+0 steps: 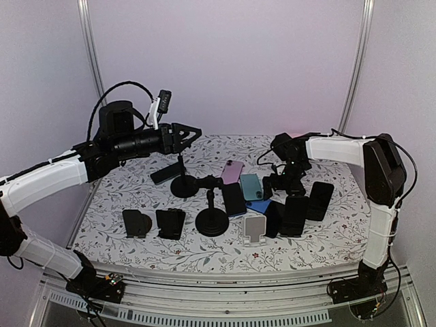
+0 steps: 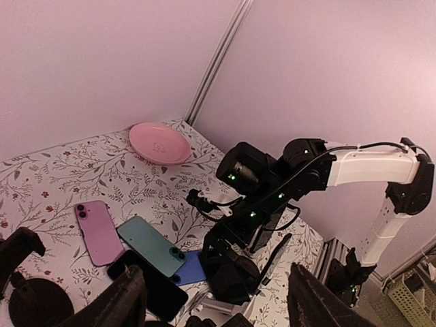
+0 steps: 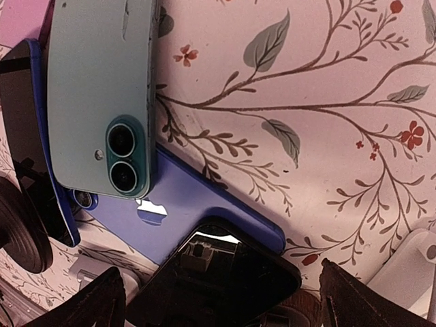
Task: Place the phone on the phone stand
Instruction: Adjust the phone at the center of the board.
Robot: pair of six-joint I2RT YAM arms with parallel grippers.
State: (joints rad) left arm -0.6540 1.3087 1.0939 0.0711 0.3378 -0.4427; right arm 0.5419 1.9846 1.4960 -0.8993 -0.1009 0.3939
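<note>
Currently my right gripper (image 3: pixel 225 303) hangs w/ jaws wide apart and nothing in them, over the phone pile mid-table. The black phone (image 3: pixel 218 276) lies right btwn my fingers, overlapping the blue phone (image 3: pixel 197 214); the teal phone (image 3: pixel 99 88) laps over the blue one too. Risk as I see it: if I pinch the black one, the blue could drag along or the teal get nudged. Flat edges also mean a likely slip. The white stand (image 3: pixel 409 262) sits just beside, so a wide approach could knock it. My left gripper (image 1: pixel 196 131) is up high, jaws apart, empty.
</note>
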